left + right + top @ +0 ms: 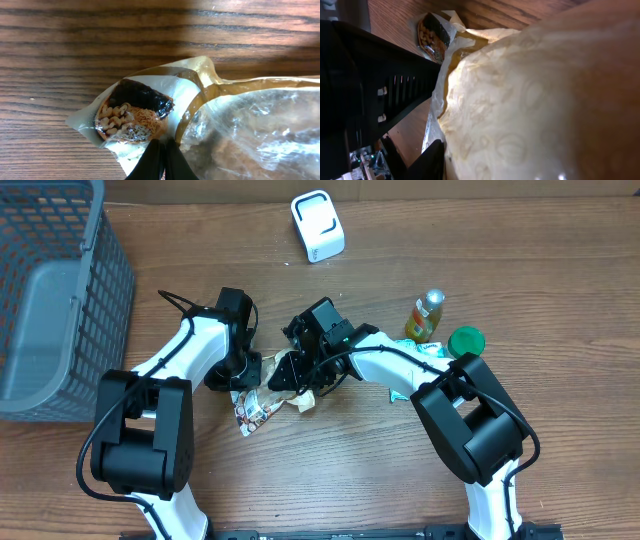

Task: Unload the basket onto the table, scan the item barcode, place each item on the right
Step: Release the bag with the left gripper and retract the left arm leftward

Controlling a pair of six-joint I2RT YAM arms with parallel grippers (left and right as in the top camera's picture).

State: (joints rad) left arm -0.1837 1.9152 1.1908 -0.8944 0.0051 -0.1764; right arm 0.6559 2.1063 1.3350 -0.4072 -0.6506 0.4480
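While the snack packet (262,408) sat mid-table between both arms, well apart from the white device (318,225) that was likely the scanner, the scan looked not yet begun: lifting and presenting the barcode remained. The left gripper (160,155) had its jaws pressed together, pinching the packet's edge. The right gripper (287,375) crowded the wrapper, and its jaws were partly open.

A robot lab bench staged as a shop checkout: a wooden table (560,240) holds a grey mesh basket (60,300), a white scanner (318,226), a bottle (427,315), a green lid (466,340) and a snack packet (258,410), with two robot arms (150,410) mounted at its edge.
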